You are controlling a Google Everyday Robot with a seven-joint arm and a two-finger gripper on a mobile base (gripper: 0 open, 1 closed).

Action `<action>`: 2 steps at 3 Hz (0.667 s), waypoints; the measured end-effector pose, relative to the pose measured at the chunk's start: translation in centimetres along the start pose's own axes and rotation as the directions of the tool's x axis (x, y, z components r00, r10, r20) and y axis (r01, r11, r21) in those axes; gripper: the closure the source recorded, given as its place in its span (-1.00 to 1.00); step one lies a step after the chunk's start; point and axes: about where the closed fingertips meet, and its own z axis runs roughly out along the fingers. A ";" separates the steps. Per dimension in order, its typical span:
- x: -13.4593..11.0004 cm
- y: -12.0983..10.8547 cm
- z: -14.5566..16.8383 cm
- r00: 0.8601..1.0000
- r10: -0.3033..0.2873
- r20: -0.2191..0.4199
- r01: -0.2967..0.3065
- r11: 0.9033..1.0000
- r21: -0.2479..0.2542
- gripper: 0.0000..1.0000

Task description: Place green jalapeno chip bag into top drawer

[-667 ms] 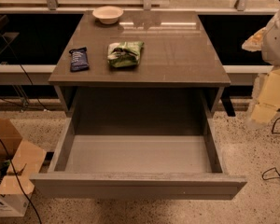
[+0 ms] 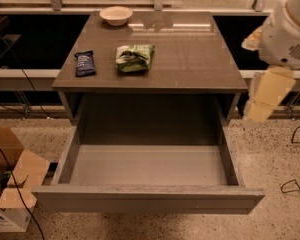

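The green jalapeno chip bag [image 2: 134, 57] lies crumpled on the brown tabletop [image 2: 190, 59], left of its middle. The top drawer [image 2: 150, 199] is pulled fully open below the table's front edge, and its grey floor is bare. My arm [image 2: 290, 29] hangs at the right edge of the view, beside the table's right side. My gripper [image 2: 262, 101] is the pale yellowish part pointing down, well to the right of the bag and holding nothing that I can see.
A dark-blue packet [image 2: 84, 63] lies left of the bag. A white bowl [image 2: 116, 15] stands at the table's back left. A cardboard box [image 2: 12, 184] sits on the floor at left. Cables [image 2: 295, 184] lie on the floor at right.
My arm has shifted slightly left at the table's right side. The bag, the packet and the drawer have not moved.
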 end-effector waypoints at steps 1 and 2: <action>-3.1 -2.5 1.4 0.999 -0.005 0.050 0.004 1.000 0.011 -1.00; -5.9 -5.4 2.6 0.994 0.009 0.110 -0.011 1.000 0.014 -1.00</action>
